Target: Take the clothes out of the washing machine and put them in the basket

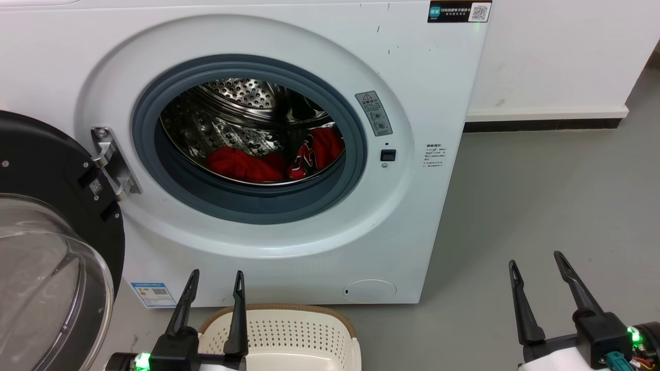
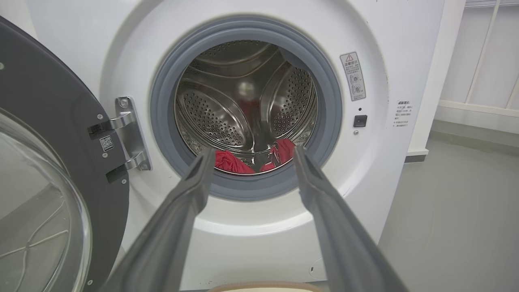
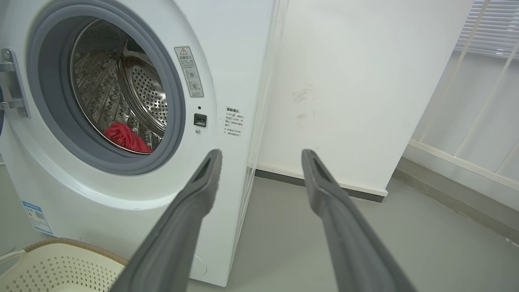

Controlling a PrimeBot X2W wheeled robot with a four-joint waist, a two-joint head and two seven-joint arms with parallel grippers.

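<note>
The white washing machine [image 1: 289, 46] stands with its black-framed glass door [image 1: 46, 247] swung open to the left. Inside the steel drum lie the clothes: a plain red garment [image 1: 240, 164] and a red one with lettering [image 1: 317, 149]; they also show as clothes [image 2: 233, 161] and a red garment [image 3: 125, 138] in the wrist views. The cream basket [image 1: 289, 330] sits on the floor below the porthole. My left gripper [image 1: 216, 278] hangs open over the basket's left rim. My right gripper [image 1: 536, 260] stays open over the floor, right of the machine. Both are empty.
Grey floor [image 1: 541, 196] stretches to the right of the machine, bounded by a white wall with a dark skirting [image 1: 541, 125]. A white railing [image 3: 466, 105] runs along the far right in the right wrist view. The open door blocks the left side.
</note>
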